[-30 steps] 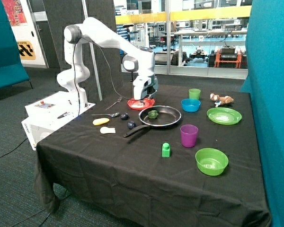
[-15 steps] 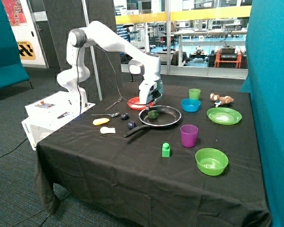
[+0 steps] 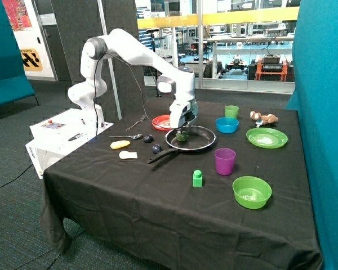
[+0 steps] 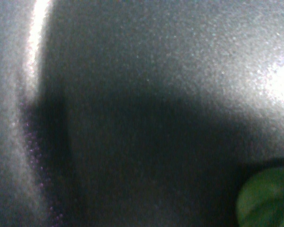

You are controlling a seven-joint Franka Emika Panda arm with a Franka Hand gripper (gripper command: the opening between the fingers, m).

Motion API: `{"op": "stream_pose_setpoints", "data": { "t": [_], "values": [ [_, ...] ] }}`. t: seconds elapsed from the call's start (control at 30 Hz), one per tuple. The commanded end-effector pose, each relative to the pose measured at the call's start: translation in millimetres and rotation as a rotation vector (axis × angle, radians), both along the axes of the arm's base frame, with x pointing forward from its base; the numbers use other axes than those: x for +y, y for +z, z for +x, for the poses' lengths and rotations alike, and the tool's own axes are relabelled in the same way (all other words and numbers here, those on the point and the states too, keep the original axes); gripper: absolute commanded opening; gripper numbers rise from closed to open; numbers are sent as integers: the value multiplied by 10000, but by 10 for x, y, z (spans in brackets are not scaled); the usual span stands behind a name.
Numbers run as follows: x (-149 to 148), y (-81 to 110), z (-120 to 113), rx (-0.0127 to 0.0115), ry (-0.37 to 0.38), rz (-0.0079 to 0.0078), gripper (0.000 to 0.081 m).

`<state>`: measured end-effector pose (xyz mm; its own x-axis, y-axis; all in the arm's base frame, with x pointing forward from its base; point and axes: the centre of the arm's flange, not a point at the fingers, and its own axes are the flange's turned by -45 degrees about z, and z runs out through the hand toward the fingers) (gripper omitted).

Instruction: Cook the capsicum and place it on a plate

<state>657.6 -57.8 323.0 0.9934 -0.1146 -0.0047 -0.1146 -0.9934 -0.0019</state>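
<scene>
The capsicum (image 3: 182, 136), small and dark green, lies in the black frying pan (image 3: 205, 136) near the middle of the table. My gripper (image 3: 183, 128) hangs straight down over the pan, right above the capsicum and very close to it. In the wrist view the pan's dark floor (image 4: 142, 94) fills the picture and the capsicum (image 4: 267, 198) shows at one corner. The red-orange plate (image 3: 162, 121) lies just behind the pan, partly hidden by the gripper.
Around the pan are a blue bowl (image 3: 227, 125), a green cup (image 3: 231, 111), a lime plate (image 3: 266, 137), a purple cup (image 3: 225, 161), a green block (image 3: 198, 178) and a green bowl (image 3: 252, 192). Two dark purple-blue pieces (image 3: 156, 148), a yellow piece (image 3: 120, 144) and cutlery (image 3: 125, 136) lie beside the pan's handle.
My gripper has moved from over the red-orange plate across to the pan and come down close over the capsicum. The capsicum has stayed in the pan.
</scene>
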Motion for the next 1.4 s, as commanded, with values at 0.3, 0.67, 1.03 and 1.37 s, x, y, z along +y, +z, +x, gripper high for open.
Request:
{"op": "stream_pose_setpoints", "data": {
  "t": [0.3,0.67,1.03,1.37],
  "values": [
    [-65,-116,12,-45,112,-24,527],
    [-141,-169,-86,-45,190,-24,520],
    [-90,-272,-221,-46,470,-23,327],
    [-154,-254,-176,-45,394,-24,190]
  ]
}}
